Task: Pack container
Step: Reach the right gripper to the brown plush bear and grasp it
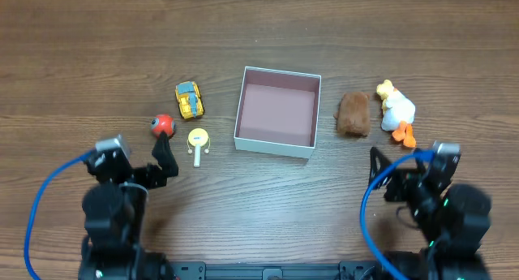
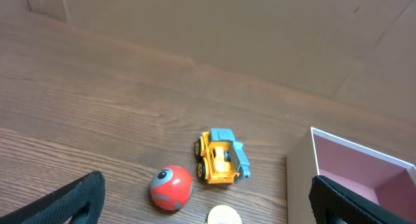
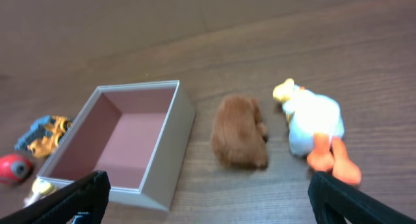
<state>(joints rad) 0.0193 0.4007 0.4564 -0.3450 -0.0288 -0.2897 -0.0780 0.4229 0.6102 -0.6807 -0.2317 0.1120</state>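
Observation:
The container (image 1: 243,109) is a square white box with a pink inside, empty, at the table's middle; it also shows in the left wrist view (image 2: 300,178) and the right wrist view (image 3: 170,146). Left of it lie a yellow toy truck (image 1: 190,100) (image 2: 221,156), a red ball (image 1: 163,124) (image 2: 171,187) and a small yellow round toy (image 1: 198,140). Right of it lie a brown plush (image 1: 353,114) (image 3: 240,132) and a white duck plush (image 1: 396,111) (image 3: 315,125). My left gripper (image 1: 166,157) (image 2: 208,208) is open just short of the ball. My right gripper (image 1: 388,170) (image 3: 211,204) is open, short of the plush toys.
The wooden table (image 1: 259,36) stretches beyond the toys. Blue cables (image 1: 40,207) run by both arm bases near the front edge.

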